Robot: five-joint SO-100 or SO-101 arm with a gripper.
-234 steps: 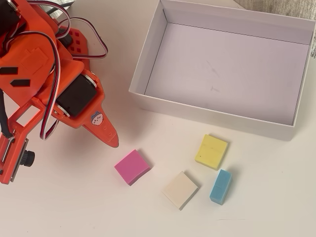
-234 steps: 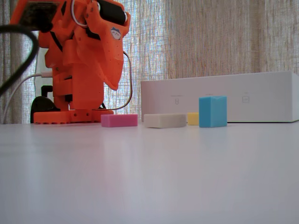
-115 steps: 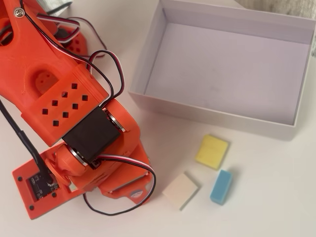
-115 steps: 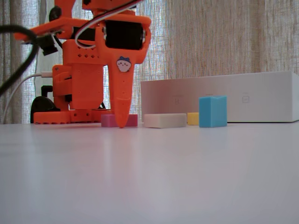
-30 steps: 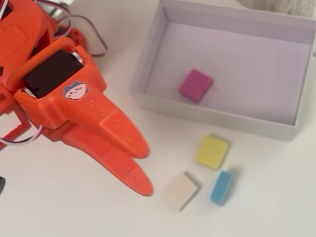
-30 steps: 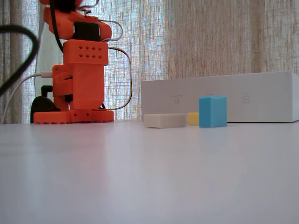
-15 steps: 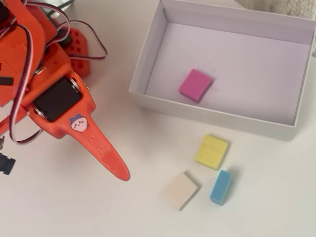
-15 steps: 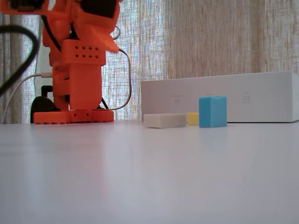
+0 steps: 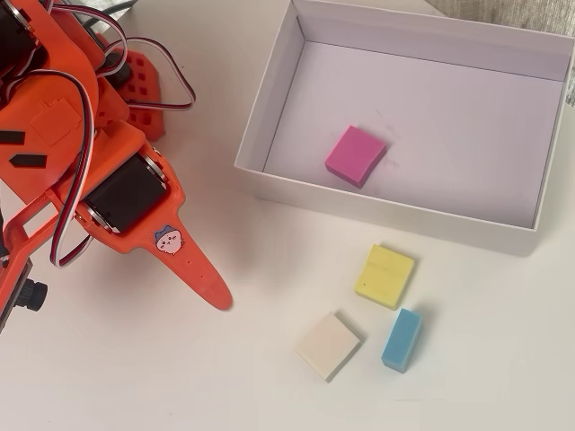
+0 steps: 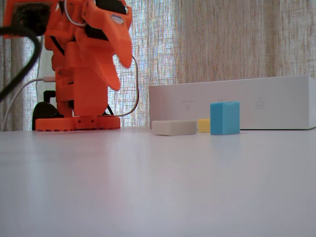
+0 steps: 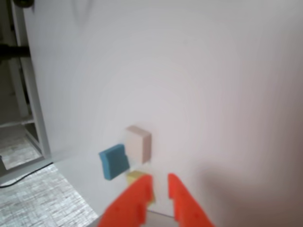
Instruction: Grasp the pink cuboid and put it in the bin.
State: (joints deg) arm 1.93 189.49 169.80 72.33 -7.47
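Already, in the overhead view, the pink cuboid [image 9: 356, 154] is lying flat on the pale floor of the bin [image 9: 269, 115], near its front wall and touching none of the walls; nothing else is being held by the bin. From its matte, foam-like look the cuboid is being judged light, a little yielding and not slippery, and hardly fragile; were it to be taken up again, two opposite side faces would be the likely places to pinch, since the flat top offers no hold. The hand [image 9: 211, 292] is being seen over bare table [image 9: 135, 377], well apart from the bin, with only one orange finger clearly in sight, so from above it cannot be told whether it is spread or pressed together. Outside the bin, the yellow block [image 9: 385, 276], the cream block [image 9: 328, 345] and the blue block [image 9: 402, 338] are lying near one another. In the fixed view the hand [image 10: 114, 84] is being carried high beside the arm's base, and the bin's white wall [image 10: 276, 103] is hiding whatever is inside, the cuboid included. In the wrist view the hand [image 11: 159, 183] is being shown empty, its two orange tips standing slightly apart with a narrow gap between them and nothing pinched, while the cream block [image 11: 138, 143] and the blue block [image 11: 113, 161] are lying beyond them; the picture is blurred.
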